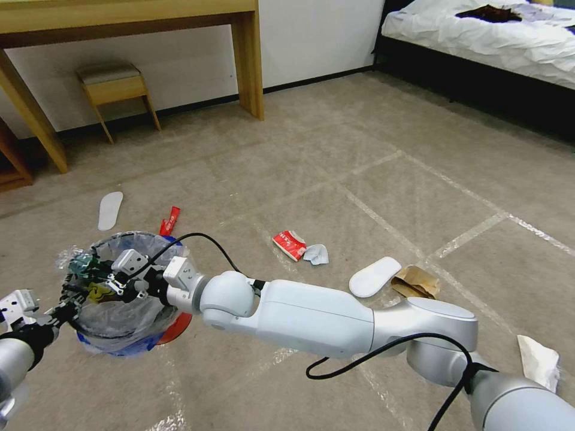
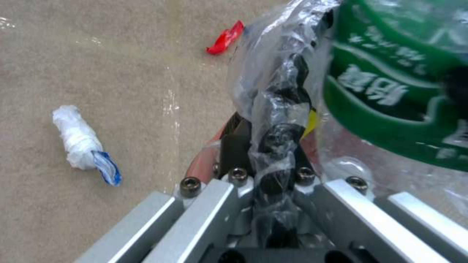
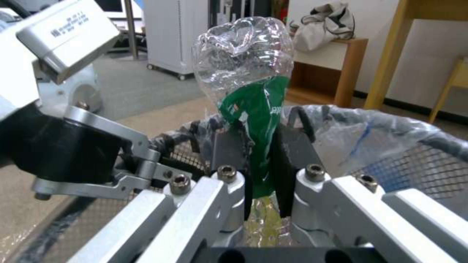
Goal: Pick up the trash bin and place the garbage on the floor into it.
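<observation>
At the far left the left pincer (image 1: 60,308) is clamped together at the rim of the trash bin (image 1: 129,341), its fingers (image 2: 278,138) pinching a bunched fold of the clear liner. The bin sits low at the left of the carpet, a sliver of its red side showing beneath the bag. Beyond it on the floor (image 1: 371,149) lie a white slipper (image 1: 110,209) and a red wrapper (image 1: 169,220), and past those a small stool (image 1: 114,87) stands against the white wall under a wooden bench (image 1: 132,15).

Reaching across from the right, the right pincer (image 1: 105,286) hangs over the bin's mouth, closed on a crumpled clear-and-green plastic wrapper; the wrapper stands up out of the fingers (image 3: 229,149), above the liner.

Further right the beige carpet is crossed by worn tape lines. On it lie a red-and-white packet (image 1: 289,244) with a pale blue scrap (image 1: 317,254) touching it, then a second white slipper (image 1: 374,276) just beside a crumpled brown paper bag (image 1: 416,281), and nearer the right edge a white tissue (image 1: 538,361). In the far right corner a bed (image 1: 479,30) with rumpled white sheets stands along the carpet's edge.
</observation>
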Controlling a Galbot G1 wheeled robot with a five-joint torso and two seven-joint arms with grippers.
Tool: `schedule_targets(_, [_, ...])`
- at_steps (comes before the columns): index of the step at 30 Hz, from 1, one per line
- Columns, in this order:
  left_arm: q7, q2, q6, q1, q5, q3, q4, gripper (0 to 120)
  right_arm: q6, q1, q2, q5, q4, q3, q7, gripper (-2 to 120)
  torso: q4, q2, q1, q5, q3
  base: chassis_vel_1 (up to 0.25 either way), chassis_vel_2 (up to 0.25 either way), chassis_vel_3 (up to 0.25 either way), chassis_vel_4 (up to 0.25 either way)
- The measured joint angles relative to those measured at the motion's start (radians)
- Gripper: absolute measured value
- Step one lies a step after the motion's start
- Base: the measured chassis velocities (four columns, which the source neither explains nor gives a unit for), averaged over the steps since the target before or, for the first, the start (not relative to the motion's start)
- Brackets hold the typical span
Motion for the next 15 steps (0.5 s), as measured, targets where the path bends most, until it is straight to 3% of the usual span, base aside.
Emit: schedule_targets(15, [0.001, -0.009, 0.000, 0.003, 0.002, 0.000, -0.001, 0, 0.015, -0.014, -0.012, -0.027, -0.004, -0.015, -0.004, 8, -0.0001, 0.000, 0.000, 0.0000, 0.000, 0.000, 0.000, 0.000, 0.000])
